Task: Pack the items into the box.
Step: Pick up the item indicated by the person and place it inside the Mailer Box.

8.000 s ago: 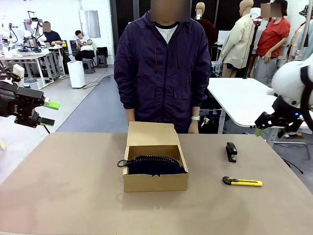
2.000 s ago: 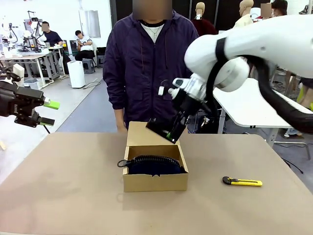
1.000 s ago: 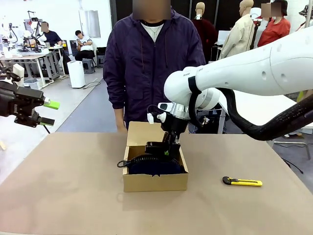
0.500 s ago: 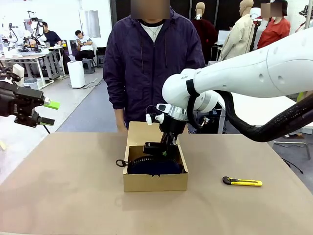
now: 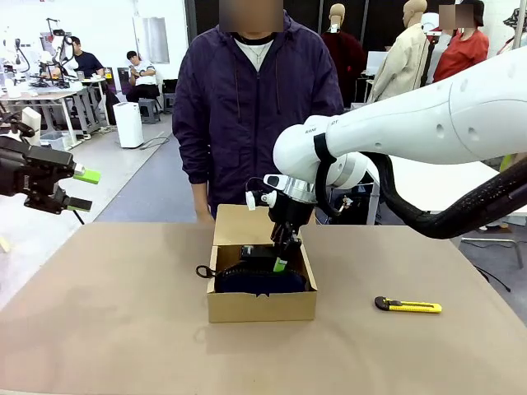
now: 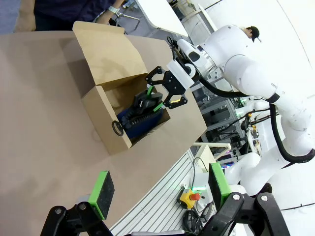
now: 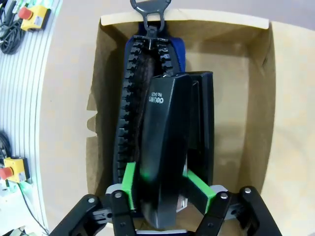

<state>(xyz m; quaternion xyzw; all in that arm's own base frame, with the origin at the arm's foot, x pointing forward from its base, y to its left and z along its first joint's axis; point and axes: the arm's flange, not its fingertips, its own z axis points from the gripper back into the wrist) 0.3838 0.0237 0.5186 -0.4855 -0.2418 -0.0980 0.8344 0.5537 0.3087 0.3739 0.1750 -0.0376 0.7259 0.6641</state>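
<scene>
A brown worktop [image 5: 99, 329] is seen in the foreground of a large, evenly lit hall. Beyond it a grey floor [image 5: 156, 177] is laid, on which a white boxy unit [image 5: 128, 124] is stood. At the far left a white wall [image 5: 107, 20] is seen, with a grey panel [image 5: 152, 39] set against it beside dark panelling [image 5: 210, 25]. White tables [image 5: 45, 93] are placed at the left, where seated people [image 5: 142, 70] are found, and black stools [image 5: 171, 99] are set nearby. A further white table [image 5: 408, 179] is placed at the right.
</scene>
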